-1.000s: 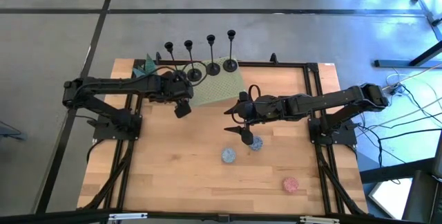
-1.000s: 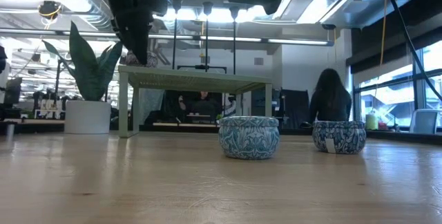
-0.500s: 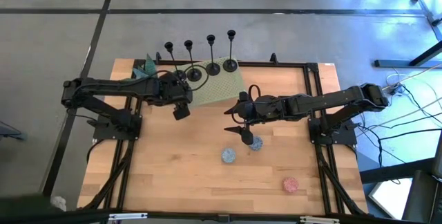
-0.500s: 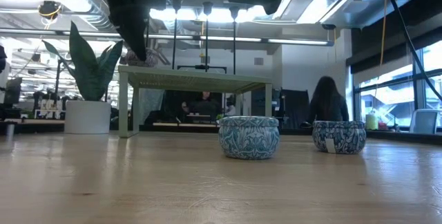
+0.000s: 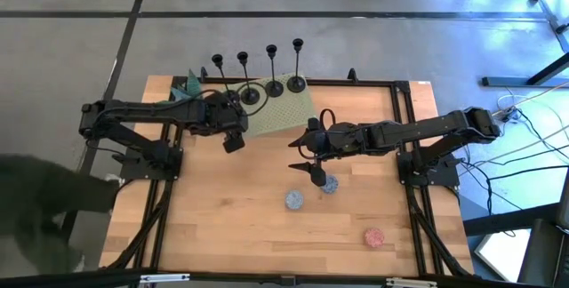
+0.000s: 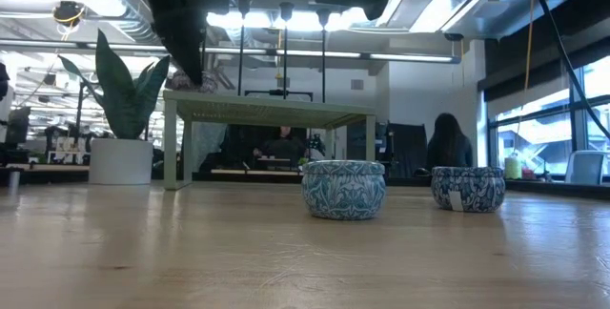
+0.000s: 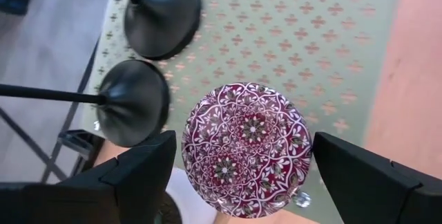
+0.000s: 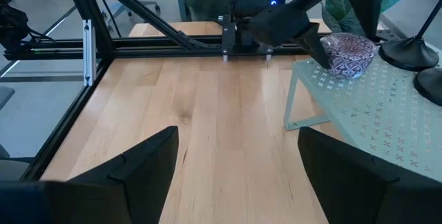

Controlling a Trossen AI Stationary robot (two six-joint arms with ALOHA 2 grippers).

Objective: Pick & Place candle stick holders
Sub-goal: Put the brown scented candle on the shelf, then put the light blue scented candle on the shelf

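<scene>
Four black candle stick holders stand on round bases along the far edge of a green patterned stand [image 5: 283, 108]: the leftmost [image 5: 217, 60], a second [image 5: 251, 97], a third [image 5: 274, 88] and the rightmost [image 5: 296, 84]. Two of the bases [image 7: 162, 6] [image 7: 131, 103] show in the left wrist view. My left gripper [image 5: 233, 137] is open over the stand's left end. Its fingers stand on either side of a maroon patterned tin [image 7: 245, 148] that sits on the stand. My right gripper [image 5: 316, 177] is open and empty above mid-table.
Two blue patterned tins [image 5: 293, 200] [image 5: 329, 184] and a pink one [image 5: 373, 236] sit on the wooden table. The blue ones also show in the low view [image 6: 343, 189] [image 6: 467, 188]. A potted plant [image 6: 124, 90] stands at the far left. A dark figure [image 5: 44, 208] is beside the table's near left corner.
My left gripper has barely moved, and the maroon tin now shows uncovered on the stand in the low view. A dark figure has come into the high view at the near left.
</scene>
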